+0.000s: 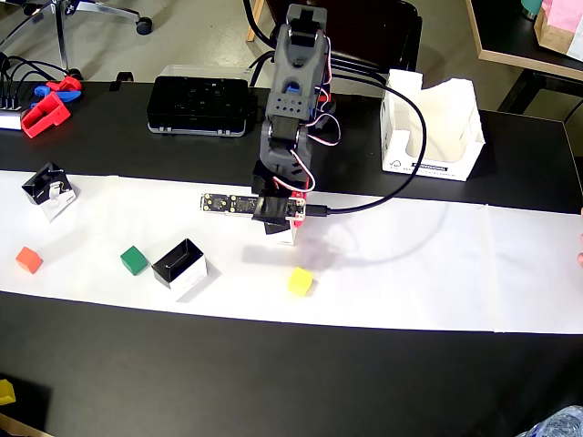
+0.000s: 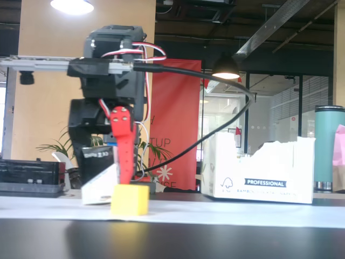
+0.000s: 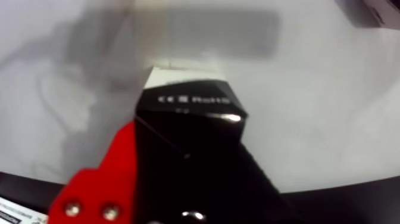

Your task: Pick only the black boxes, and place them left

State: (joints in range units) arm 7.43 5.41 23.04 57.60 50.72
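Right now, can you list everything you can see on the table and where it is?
Black boxes with white sides: three; far left, left of centre, one in the gripper.
Small cubes: orange and green at left, yellow at centre, on white paper strip.
White cardboard tray: one, back right.
Black device: one, back.
Red clamps: far back left.
Gripper: red finger, gripping a box.

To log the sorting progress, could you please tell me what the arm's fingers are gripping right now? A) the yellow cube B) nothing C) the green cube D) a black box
D: in the wrist view the gripper is closed on a black box, while the yellow cube and green cube lie free on the paper.
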